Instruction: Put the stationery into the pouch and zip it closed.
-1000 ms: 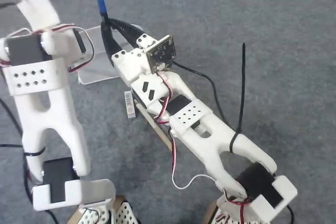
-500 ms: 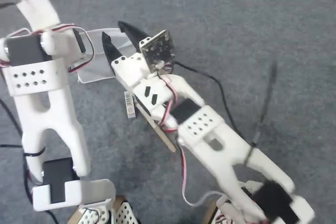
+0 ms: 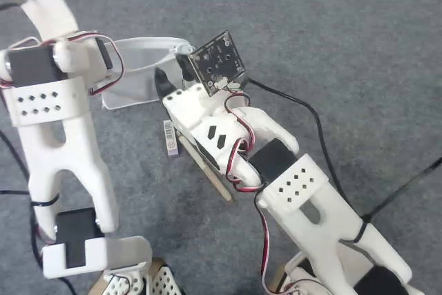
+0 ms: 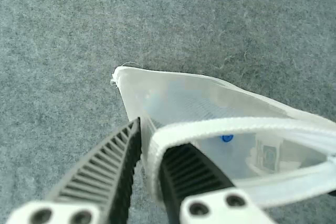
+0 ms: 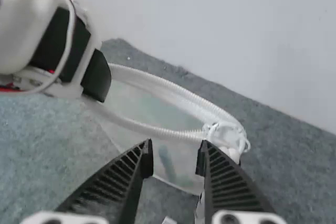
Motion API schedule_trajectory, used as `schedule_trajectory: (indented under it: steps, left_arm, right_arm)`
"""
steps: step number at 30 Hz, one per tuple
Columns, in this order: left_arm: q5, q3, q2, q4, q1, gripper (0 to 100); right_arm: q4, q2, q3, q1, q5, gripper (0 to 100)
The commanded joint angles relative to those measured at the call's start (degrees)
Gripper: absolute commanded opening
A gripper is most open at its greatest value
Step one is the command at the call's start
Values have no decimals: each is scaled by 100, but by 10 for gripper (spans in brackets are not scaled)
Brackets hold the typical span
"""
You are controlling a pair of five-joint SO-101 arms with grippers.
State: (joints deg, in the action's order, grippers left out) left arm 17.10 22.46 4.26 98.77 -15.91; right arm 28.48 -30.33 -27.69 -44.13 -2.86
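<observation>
A translucent white pouch (image 3: 138, 67) stands open on the grey carpet. My left gripper (image 4: 149, 140) is shut on the pouch's zipper rim (image 4: 236, 127) and holds the mouth open. A blue-capped pen (image 4: 227, 138) lies inside the pouch (image 4: 199, 98). My right gripper (image 3: 173, 74) sits just beside the pouch's near side, open and with nothing in it. In the right wrist view the open fingers (image 5: 131, 171) frame the pouch (image 5: 157, 114), its zipper pull (image 5: 212, 128) and the bluish pen (image 5: 167, 162) inside. A flat wooden stick (image 3: 207, 167) and a small barcoded piece (image 3: 169, 136) lie on the carpet under the right arm.
The left arm (image 3: 48, 94) stands tall along the left side, close to the pouch. A black cable (image 3: 311, 122) trails right of the right arm. A pale wall (image 5: 236, 35) rises behind the pouch. Grey carpet (image 3: 359, 53) stretches to the right.
The right gripper held a blue pen upright above the pouch, let it go into the pouch, opened, then drew back and dropped lower. The left arm kept still.
</observation>
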Motion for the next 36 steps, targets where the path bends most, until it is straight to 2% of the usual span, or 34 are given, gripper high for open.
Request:
schedule_trajectory:
  steps: [1, 13, 24, 30, 36]
  left_arm:
    - [105, 119, 44, 88, -141, 10]
    - [105, 145, 79, -105, -888, 10]
    - [105, 251, 88, -167, -1644, 10]
    - [105, 356, 88, -141, -1899, 10]
    - [105, 347, 88, -141, -1890, 10]
  right_arm:
    - [462, -303, 334, -22, -26, 130]
    - [2079, -242, 237, -57, -53, 132]
    - [1209, -57, -791, -400, 0, 130]
    - [743, 1138, -695, -391, 0, 130]
    - [936, 2352, -18, -356, -9, 130]
